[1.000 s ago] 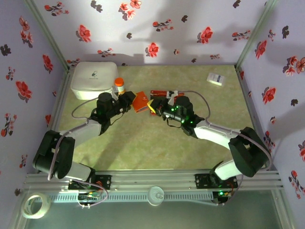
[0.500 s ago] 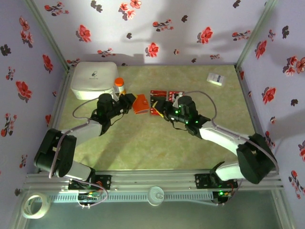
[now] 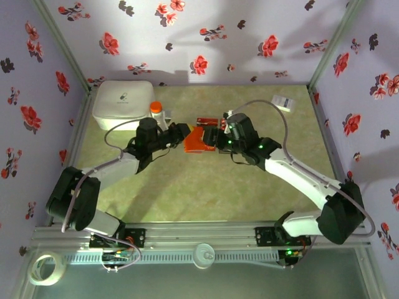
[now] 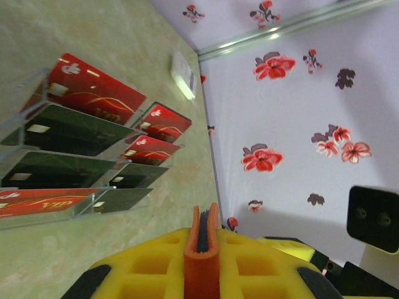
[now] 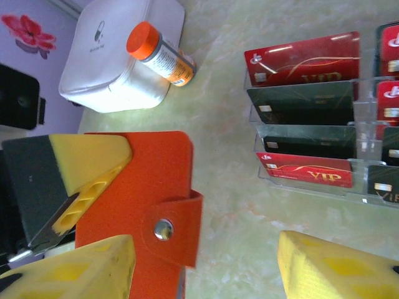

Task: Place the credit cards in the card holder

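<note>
I see a pale green marbled table (image 3: 187, 187). At its far left sits a white box (image 3: 123, 104), a small orange bottle (image 3: 156, 110) just beside it. Near the middle stands a clear rack (image 5: 312, 177) of red and black credit cards (image 5: 303, 59). A white slip (image 3: 283, 103) lies far right.

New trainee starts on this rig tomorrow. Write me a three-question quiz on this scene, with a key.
1. True or false: the left end effector is clamped on the wallet.
2. Where are the cards? A: standing in a clear rack. B: tucked inside the wallet. C: piled in a bowl.
3. What colour is the cap of the bottle?

Key: 1 true; 2 A; 3 orange.
</note>
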Tool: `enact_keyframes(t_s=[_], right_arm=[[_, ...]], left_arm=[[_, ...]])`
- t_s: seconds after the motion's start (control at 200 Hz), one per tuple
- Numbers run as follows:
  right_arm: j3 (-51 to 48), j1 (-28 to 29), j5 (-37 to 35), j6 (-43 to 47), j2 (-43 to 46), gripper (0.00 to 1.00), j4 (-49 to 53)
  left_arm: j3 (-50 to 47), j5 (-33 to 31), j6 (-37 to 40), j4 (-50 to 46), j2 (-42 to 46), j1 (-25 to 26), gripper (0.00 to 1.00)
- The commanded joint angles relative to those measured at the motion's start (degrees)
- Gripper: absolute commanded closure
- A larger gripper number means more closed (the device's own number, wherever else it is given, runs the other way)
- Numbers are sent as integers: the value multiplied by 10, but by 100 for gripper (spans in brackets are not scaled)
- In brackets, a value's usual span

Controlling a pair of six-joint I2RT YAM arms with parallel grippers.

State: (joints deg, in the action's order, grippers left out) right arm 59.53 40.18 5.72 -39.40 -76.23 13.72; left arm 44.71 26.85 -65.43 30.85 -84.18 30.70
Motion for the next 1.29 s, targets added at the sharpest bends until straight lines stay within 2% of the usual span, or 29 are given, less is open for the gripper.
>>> enact_keyframes(t_s=[0.0,0.29,0.43,0.595,0.755,0.98,1.14,1.29], right_arm=[[24,19,-25,30,-27,38,25],[23,36,-79,32,-74,40,13],[-4,35,-142,22,-83,46,12],[-47,35,-182,10,-80,53,7],[-95,22,-245,-13,-49,59,58],[-172,-34,-198,-21,98,58,76],[-188,-73,-86,-26,145,54,34],[-171,-71,45,-66,141,40,-71]], left_arm=[[20,2,36,-30,-2,6,100],[17,-17,29,-30,0,20,100],[15,-23,25,-32,7,26,100],[15,-28,21,-33,13,32,100],[18,-28,7,-20,15,32,100],[30,-27,5,-17,10,32,100],[38,-20,2,-5,-5,29,100],[47,8,-9,19,-29,25,100]])
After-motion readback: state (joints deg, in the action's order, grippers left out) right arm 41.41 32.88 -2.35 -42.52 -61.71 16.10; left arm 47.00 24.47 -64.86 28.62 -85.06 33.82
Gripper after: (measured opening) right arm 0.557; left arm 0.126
